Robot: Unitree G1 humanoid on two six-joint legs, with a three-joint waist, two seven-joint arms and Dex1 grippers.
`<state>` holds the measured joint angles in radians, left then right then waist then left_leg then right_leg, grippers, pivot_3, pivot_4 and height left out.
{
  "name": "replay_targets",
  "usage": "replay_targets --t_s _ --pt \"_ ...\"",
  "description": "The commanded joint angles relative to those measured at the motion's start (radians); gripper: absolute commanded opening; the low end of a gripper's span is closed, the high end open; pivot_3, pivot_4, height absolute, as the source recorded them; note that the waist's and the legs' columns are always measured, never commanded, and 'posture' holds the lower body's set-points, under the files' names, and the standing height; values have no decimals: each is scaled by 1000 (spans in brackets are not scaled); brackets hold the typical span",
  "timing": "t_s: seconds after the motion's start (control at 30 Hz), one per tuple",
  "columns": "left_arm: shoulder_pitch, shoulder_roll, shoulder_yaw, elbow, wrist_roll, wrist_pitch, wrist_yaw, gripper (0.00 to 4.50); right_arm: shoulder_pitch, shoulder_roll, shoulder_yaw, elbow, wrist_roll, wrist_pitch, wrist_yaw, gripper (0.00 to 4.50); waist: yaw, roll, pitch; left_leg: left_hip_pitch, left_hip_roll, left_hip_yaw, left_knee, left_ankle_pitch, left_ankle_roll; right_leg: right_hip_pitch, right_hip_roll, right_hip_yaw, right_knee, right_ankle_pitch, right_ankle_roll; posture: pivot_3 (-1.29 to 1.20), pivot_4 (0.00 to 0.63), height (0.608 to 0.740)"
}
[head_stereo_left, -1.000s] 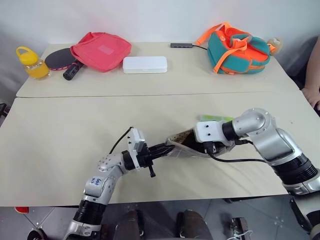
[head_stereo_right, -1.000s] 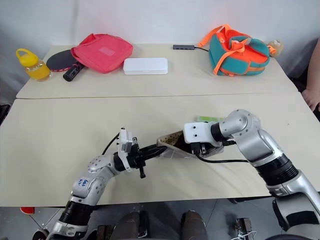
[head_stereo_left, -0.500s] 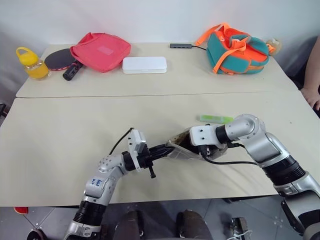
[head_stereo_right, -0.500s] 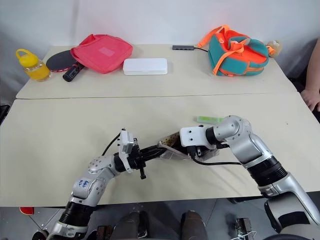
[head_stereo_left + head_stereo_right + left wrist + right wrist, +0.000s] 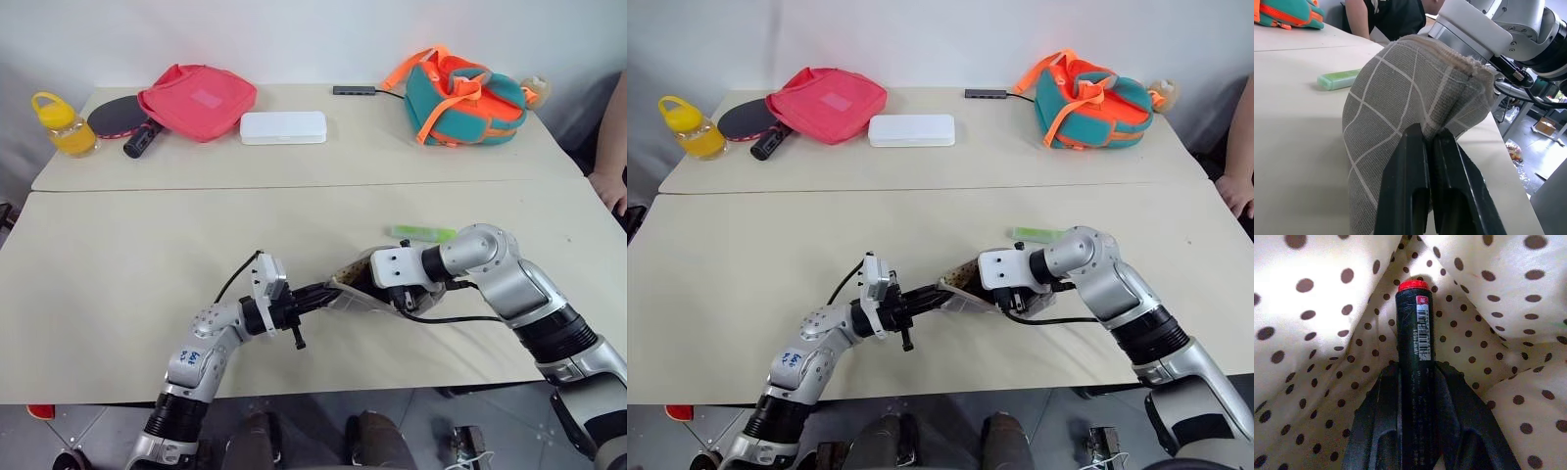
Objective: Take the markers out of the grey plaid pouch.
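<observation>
Low in the centre of the head view, the left claw point(image 5: 315, 295) is pinched fully shut on a fold at one end of the flat grey plaid fabric pouch point(image 5: 1400, 98), holding it just above the pale beige table point(image 5: 118, 274). The right claw point(image 5: 1418, 382) is inside the pouch mouth, against a cream lining with dark dots, its two black fingers point(image 5: 1378, 421) closed against the sides of the dark marker with a red end point(image 5: 1418, 328). The slim pale green marker point(image 5: 423, 233) already lies out on the table, right of centre, just beyond the right arm.

The risks I see: the fingers hold the smooth round barrel low down, so it could slide or swivel free as the arm backs out and drop into the lining. Loose lining folds crowd the marker and may snag it or be dragged along. The left grip is only a small pinch of cloth; a hard pull could tear the pouch free.
</observation>
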<state>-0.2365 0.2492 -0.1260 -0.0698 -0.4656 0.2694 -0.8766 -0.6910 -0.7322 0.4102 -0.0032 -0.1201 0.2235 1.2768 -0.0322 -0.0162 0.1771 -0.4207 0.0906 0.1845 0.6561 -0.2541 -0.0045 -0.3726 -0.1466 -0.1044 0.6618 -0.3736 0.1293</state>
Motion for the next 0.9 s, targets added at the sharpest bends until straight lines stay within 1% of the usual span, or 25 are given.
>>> replay_targets --t_s 0.03,0.13,0.27,0.33,0.5,0.57,0.67,0.83,0.9 --pt "-7 7 16 -23 0 -14 5 0 -18 -29 -83 -69 71 56 26 561 2 0 0 0 0 0 0 0 0 0 0 0 0 0 0 0 150 740" --pt "-7 11 20 -23 1 -18 4 0 -40 -52 -146 -111 136 103 49 561 4 0 0 -1 0 0 0 0 0 0 0 0 0 0 0 0 150 740" --pt "-11 9 23 -18 1 -25 3 0 -52 -100 -192 -155 208 158 91 561 5 0 0 -1 0 0 -1 0 0 -1 0 0 -1 0 0 0 150 740" --pt "-17 8 25 -14 3 -27 4 0 -63 -96 -229 -167 265 204 91 561 4 0 0 -1 0 -1 -1 0 1 0 0 0 -1 0 0 0 150 740" --pt "-31 15 43 -5 8 -40 6 0 -72 -119 -277 -197 352 262 111 561 5 0 0 -1 -1 -1 -1 0 1 -1 0 0 -1 0 0 0 150 740" --pt "-43 36 66 8 21 -65 6 0 -86 -97 -296 -201 383 278 87 561 4 0 0 -1 -1 -1 -2 0 1 -1 -1 0 -2 0 0 0 150 740" --pt "-61 68 107 17 17 -80 6 0 -126 -36 -341 -198 457 325 27 561 -2 0 0 -1 0 0 -3 0 0 -2 0 0 -1 0 0 0 150 740" --pt "-83 150 197 32 36 -148 19 0 -172 -19 -403 -212 570 393 -1 561 5 0 1 -2 -1 0 -3 0 1 -2 -1 0 -2 0 0 0 150 740" --pt "-93 173 235 44 38 -172 36 0 -186 -3 -407 -194 566 356 -28 561 4 0 1 -2 -1 0 -4 0 1 -2 -1 0 -2 0 0 0 150 740"
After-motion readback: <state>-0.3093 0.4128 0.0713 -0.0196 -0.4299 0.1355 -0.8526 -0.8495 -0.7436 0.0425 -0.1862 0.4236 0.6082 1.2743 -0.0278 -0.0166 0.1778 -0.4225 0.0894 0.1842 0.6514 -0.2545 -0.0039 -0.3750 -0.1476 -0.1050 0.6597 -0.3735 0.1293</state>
